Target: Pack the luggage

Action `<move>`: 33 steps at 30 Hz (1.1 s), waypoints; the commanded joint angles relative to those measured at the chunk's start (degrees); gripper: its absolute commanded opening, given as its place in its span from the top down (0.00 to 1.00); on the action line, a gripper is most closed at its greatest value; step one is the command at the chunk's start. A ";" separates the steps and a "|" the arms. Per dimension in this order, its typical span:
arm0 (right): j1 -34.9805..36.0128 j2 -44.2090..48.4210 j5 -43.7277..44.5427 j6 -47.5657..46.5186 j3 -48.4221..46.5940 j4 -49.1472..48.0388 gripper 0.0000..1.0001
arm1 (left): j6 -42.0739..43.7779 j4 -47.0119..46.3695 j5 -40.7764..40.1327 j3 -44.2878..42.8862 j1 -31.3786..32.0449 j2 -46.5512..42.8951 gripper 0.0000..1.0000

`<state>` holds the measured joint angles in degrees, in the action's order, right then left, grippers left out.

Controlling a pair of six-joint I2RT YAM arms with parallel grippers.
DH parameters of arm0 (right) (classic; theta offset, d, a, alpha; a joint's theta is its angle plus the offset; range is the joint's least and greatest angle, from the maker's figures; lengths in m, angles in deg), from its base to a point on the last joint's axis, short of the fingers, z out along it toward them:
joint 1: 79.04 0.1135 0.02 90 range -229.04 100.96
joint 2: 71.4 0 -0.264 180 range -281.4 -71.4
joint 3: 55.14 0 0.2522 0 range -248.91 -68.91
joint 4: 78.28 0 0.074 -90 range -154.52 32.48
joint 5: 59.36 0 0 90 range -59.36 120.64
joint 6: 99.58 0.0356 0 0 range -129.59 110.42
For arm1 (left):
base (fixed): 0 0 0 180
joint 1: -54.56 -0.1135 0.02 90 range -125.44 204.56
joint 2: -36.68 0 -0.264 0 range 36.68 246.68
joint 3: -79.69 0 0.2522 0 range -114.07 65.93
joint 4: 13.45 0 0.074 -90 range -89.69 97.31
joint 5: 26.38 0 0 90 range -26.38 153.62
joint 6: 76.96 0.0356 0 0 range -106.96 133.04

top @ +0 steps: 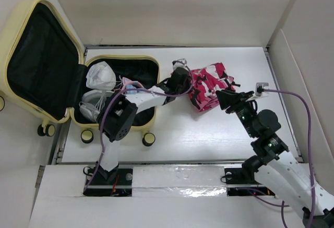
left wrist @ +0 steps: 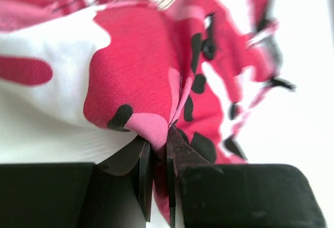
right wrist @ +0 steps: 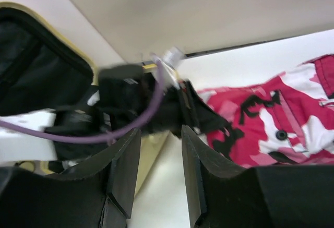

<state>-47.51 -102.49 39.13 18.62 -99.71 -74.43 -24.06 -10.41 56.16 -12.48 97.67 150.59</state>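
Observation:
The pale yellow luggage (top: 15, 30) lies open at the left, its lid propped up and black lining showing. A pink, red and white camouflage garment (top: 209, 84) lies crumpled on the table to the right of it. My left gripper (top: 183, 86) reaches across to the garment's left edge. In the left wrist view its jaws are shut on a fold of the garment (left wrist: 151, 87), gripper (left wrist: 156, 150). My right gripper (top: 224, 100) hovers at the garment's right side, open with nothing between its fingers (right wrist: 125, 170); the garment (right wrist: 292, 129) lies to its left.
Inside the luggage's lower half lie a white face mask (top: 102, 75) and grey-white items (top: 91, 108). Beige walls enclose the white table (top: 209, 134). A purple cable (top: 297, 100) loops over the right arm.

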 commanded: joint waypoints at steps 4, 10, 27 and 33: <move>-1.64 -1.78 4.17 -2.72 1.63 -1.69 0.56 | 15.12 8.77 9.74 -11.05 -6.28 -16.16 1.00; -6.30 -1.52 -1.63 -2.63 3.03 -1.17 0.56 | 22.77 17.48 15.45 -10.02 -20.24 -25.65 1.00; -14.74 -2.39 -10.78 -2.81 2.95 2.09 0.55 | 12.85 16.60 3.64 19.35 -53.75 -43.85 1.00; -15.27 -3.27 -11.74 -2.81 2.86 2.00 0.55 | 11.53 18.54 -4.30 21.55 -57.34 -45.18 1.00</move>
<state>-62.22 -105.66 29.08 16.76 -96.52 -71.32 -11.36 10.87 61.58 9.00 43.86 108.06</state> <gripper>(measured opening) 0.445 0.068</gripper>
